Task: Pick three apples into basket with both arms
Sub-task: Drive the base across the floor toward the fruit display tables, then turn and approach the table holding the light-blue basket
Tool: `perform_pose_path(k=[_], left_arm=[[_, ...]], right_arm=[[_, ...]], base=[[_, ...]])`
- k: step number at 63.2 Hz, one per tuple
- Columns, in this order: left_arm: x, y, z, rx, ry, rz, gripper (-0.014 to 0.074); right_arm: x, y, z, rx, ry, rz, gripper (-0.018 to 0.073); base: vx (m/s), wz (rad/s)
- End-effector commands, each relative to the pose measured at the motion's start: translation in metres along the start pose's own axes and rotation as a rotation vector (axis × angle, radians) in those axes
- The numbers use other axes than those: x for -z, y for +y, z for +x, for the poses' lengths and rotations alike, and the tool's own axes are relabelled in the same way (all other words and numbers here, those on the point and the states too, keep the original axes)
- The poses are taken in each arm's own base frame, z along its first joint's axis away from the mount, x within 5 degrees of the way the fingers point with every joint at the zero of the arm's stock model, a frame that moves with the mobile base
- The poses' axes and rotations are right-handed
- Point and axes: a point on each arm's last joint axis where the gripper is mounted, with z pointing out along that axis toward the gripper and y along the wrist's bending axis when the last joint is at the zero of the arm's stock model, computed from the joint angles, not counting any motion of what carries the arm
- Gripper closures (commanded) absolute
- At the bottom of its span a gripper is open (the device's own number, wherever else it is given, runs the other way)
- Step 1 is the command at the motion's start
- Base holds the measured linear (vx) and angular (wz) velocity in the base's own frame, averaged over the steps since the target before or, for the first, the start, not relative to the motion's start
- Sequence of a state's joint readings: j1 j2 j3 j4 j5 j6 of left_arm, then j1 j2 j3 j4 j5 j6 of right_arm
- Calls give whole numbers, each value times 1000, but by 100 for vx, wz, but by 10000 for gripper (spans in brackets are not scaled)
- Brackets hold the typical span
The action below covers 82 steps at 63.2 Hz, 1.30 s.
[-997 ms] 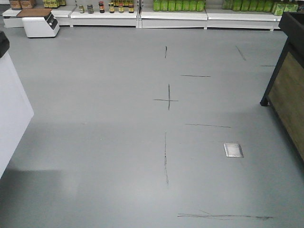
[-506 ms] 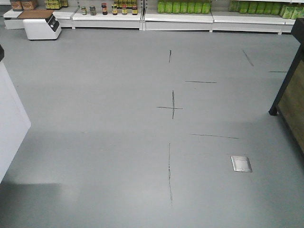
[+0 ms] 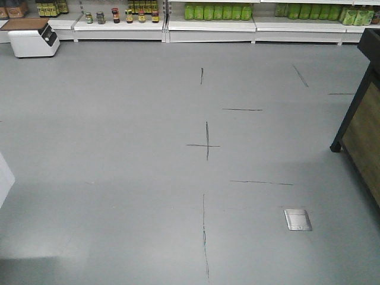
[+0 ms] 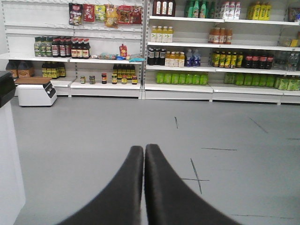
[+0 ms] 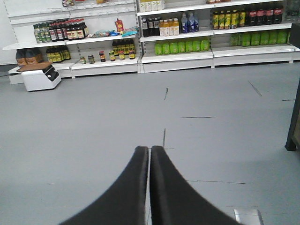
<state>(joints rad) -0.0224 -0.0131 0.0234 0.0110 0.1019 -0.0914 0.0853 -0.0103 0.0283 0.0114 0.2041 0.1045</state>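
Left gripper (image 4: 144,148) black, tapered, clenched, right gripper (image 5: 149,149) likewise, grey floor (image 3: 119,148) beyond.

Smooth, curved, matte black jaws

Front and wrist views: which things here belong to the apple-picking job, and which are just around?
Job in hand:
- left gripper, shut, empty
- right gripper, shut, empty
- no apples or basket in any view

Just around:
- stocked shelves
- green bottles
- white machine by the shelves
- metal floor plate
- black-framed wooden stand
- cross mark on the floor
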Motion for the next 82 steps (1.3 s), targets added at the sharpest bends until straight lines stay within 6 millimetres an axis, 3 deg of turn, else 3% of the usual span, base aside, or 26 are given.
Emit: perform_pose_path(k=[1, 45, 82], left_arm=[[-1, 0, 0, 3, -62, 4, 603], [-1, 0, 0, 3, -62, 4, 603], [-1, 0, 0, 3, -62, 4, 603]], right_arm=[[0, 0, -2, 12, -65, -1, 564], [0, 0, -2, 12, -65, -1, 564], [0, 0, -2, 12, -65, -1, 564]], base=[[24, -13], [25, -25], [19, -55]])
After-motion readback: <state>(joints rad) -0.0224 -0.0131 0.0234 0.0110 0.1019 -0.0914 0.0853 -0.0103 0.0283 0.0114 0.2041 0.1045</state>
